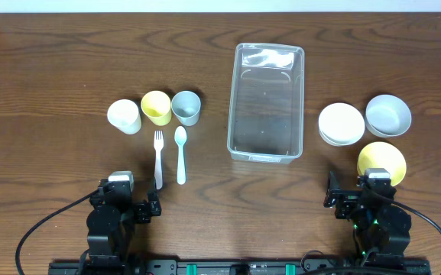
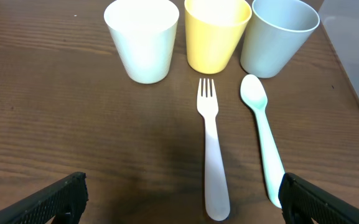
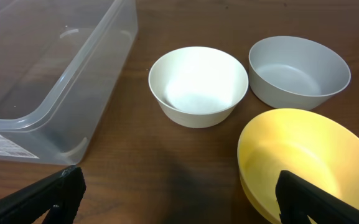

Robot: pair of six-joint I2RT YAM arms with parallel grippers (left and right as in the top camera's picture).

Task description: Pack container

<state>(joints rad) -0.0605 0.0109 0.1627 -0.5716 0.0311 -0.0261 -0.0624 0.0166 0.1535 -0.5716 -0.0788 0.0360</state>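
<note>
The clear plastic container (image 1: 267, 103) stands empty at the table's middle, and its near corner shows in the right wrist view (image 3: 48, 81). Left of it stand a white cup (image 1: 124, 116), a yellow cup (image 1: 156, 108) and a grey cup (image 1: 186, 108), with a white fork (image 1: 158, 159) and a pale green spoon (image 1: 180, 155) in front of them. Right of it sit a white bowl (image 1: 340, 124), a grey bowl (image 1: 388, 115) and a yellow bowl (image 1: 381, 161). My left gripper (image 2: 182, 202) is open and empty near the fork's handle. My right gripper (image 3: 179, 199) is open and empty beside the yellow bowl (image 3: 303, 162).
Both arms rest near the table's front edge, the left one (image 1: 117, 210) and the right one (image 1: 373, 210). Bare dark wood (image 1: 67, 61) lies around the objects.
</note>
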